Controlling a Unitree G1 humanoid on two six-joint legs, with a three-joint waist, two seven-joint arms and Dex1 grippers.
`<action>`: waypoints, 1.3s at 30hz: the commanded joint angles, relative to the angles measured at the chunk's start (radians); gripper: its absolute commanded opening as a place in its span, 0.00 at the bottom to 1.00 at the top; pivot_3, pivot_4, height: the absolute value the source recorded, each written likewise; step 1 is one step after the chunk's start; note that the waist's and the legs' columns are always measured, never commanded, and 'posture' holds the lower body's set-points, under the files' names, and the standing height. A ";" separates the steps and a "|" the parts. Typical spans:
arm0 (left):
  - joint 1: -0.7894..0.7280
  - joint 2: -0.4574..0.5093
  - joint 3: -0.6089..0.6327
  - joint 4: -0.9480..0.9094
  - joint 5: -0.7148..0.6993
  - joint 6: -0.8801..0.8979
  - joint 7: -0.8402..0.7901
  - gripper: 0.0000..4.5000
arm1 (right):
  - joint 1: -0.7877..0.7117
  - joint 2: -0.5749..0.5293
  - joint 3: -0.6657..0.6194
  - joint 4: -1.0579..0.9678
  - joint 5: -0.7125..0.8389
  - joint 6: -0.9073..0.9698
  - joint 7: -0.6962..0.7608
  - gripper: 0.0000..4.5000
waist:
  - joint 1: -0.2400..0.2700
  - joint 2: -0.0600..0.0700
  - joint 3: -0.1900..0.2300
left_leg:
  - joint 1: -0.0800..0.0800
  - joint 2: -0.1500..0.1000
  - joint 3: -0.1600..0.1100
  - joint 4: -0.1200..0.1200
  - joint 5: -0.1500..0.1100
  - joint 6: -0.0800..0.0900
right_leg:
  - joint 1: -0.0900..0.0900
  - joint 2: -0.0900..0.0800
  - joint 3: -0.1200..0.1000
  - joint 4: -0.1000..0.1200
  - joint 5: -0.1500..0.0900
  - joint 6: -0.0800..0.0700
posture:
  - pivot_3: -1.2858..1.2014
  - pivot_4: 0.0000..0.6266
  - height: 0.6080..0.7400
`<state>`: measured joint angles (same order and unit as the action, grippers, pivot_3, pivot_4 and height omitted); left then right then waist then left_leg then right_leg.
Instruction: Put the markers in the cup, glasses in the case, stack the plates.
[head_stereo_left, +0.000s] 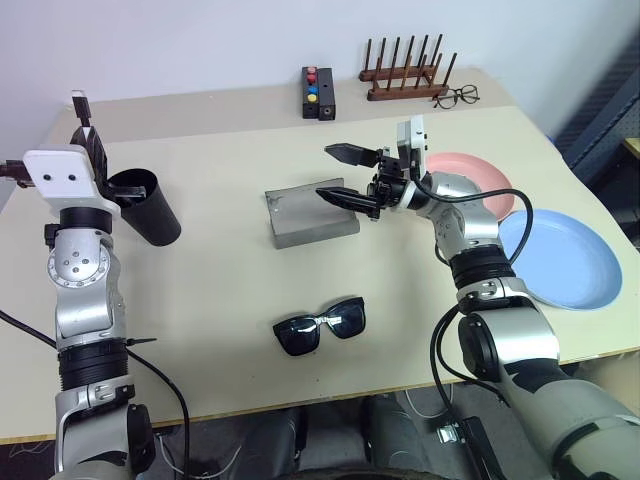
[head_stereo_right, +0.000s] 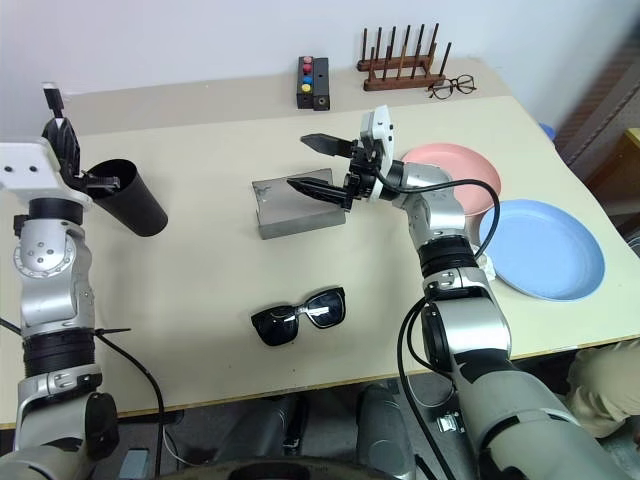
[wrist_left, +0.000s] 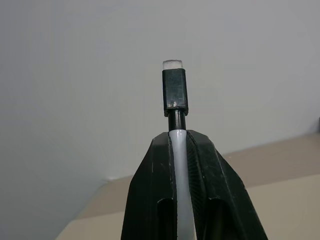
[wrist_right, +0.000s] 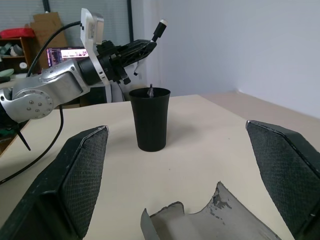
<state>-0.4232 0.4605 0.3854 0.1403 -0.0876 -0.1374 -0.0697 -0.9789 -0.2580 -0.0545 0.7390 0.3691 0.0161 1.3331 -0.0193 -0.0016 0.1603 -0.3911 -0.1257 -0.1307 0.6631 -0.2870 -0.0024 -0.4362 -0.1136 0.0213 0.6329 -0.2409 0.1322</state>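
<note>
My left gripper (head_stereo_left: 90, 135) is raised at the table's left, shut on a white-bodied marker (wrist_left: 180, 150) whose black end (wrist_left: 175, 90) sticks up past the fingers. It hangs just above the rim of the black cup (head_stereo_left: 150, 205). A thin pen tip (wrist_right: 151, 89) pokes out of the cup. My right gripper (head_stereo_left: 343, 174) stands open and holds nothing, pointing left over the grey case (head_stereo_left: 310, 215) at mid-table. The black sunglasses (head_stereo_left: 320, 325) lie near the front edge. The pink plate (head_stereo_left: 470, 163) and the blue plate (head_stereo_left: 565, 260) sit side by side on the right, with my right arm partly across the pink one.
At the back of the table stand a black box with coloured buttons (head_stereo_left: 318, 92), a wooden peg rack (head_stereo_left: 405, 75) and thin wire-framed spectacles (head_stereo_left: 457, 96). Bare table lies between the cup, the case and the sunglasses.
</note>
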 joint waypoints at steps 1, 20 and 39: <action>0.011 0.003 -0.006 -0.019 -0.004 -0.020 -0.009 0.47 | -0.008 -0.008 -0.010 -0.054 0.014 0.000 -0.001 1.00 | 0.000 0.000 0.000 | 0.000 0.000 0.000 0.000 0.000 0.000 | 0.000 0.000 0.000 0.000 0.000 0.000 | 0.52 0.24 1.00; -0.008 -0.012 -0.027 -0.124 -0.103 0.078 -0.075 0.99 | -0.006 -0.013 -0.012 -0.045 0.010 -0.010 -0.010 1.00 | 0.001 0.000 0.000 | 0.000 0.000 0.000 0.000 0.000 0.000 | 0.000 0.000 0.000 0.000 0.000 0.000 | 0.52 0.24 1.00; -0.152 0.146 -0.332 -0.165 -0.397 0.467 -0.821 0.72 | 0.249 -0.256 0.042 -0.407 -0.051 0.115 -0.061 1.00 | 0.005 0.001 0.000 | -0.001 0.000 0.000 0.001 0.000 0.001 | -0.001 0.000 0.000 0.000 0.000 0.000 | 0.52 0.24 1.00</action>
<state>-0.5489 0.6003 0.0597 -0.0388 -0.4909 0.3456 -0.8607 -0.7343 -0.4976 0.0087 0.3859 0.3169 0.1269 1.2907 -0.0145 -0.0008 0.1607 -0.3919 -0.1259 -0.1304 0.6637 -0.2873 -0.0019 -0.4367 -0.1138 0.0214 0.6329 -0.2410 0.1322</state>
